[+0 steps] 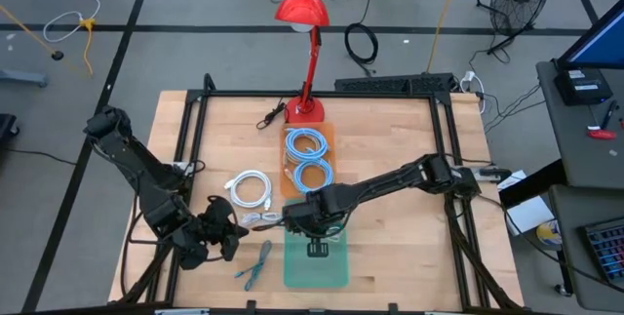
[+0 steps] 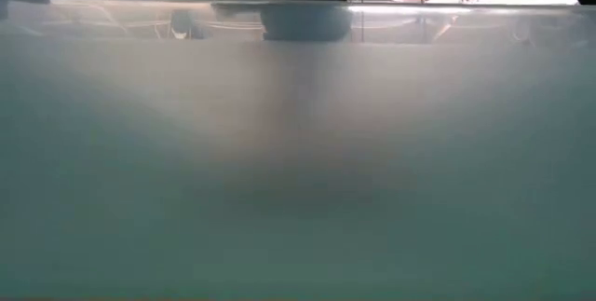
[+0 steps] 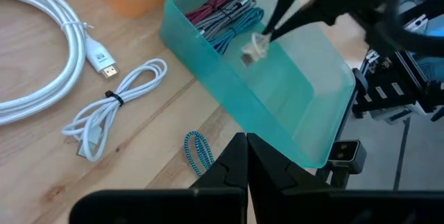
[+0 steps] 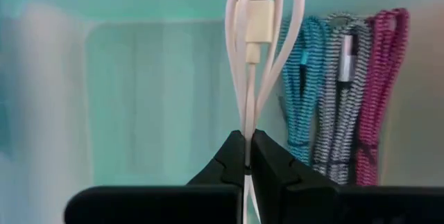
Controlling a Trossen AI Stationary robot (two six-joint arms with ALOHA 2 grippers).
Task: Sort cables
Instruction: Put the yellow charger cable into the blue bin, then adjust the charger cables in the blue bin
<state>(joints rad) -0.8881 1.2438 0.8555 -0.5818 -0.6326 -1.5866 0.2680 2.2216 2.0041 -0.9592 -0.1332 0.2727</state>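
Note:
My right gripper (image 4: 248,156) hangs over the teal bin (image 1: 331,268) and is shut on a small white cable bundle (image 3: 255,48). Pink, grey and blue braided bundles (image 3: 229,12) lie at the bin's far end. My left gripper (image 3: 246,156) is shut and empty, at the table's near left beside the bin (image 3: 277,123). In front of it lie a teal braided cable (image 3: 198,151), a small white tied bundle (image 3: 114,106) and a large white coil (image 3: 41,64). Two light-blue coils (image 1: 307,159) rest in the orange tray (image 1: 330,135). My right gripper pinches the white bundle between its two fingertips (image 4: 236,158), holding several strands below the beige plug (image 4: 258,21). The fingers point down into the bin from above. The bundle's looped strands (image 4: 300,16) and plug are lifted clear over the bin's floor.
A red desk lamp (image 1: 304,3) stands at the table's far edge behind the orange tray. The teal bin's wall (image 2: 298,152) fills the low view. A black frame (image 1: 322,94) borders the table. Bare wood lies to the right of the bin.

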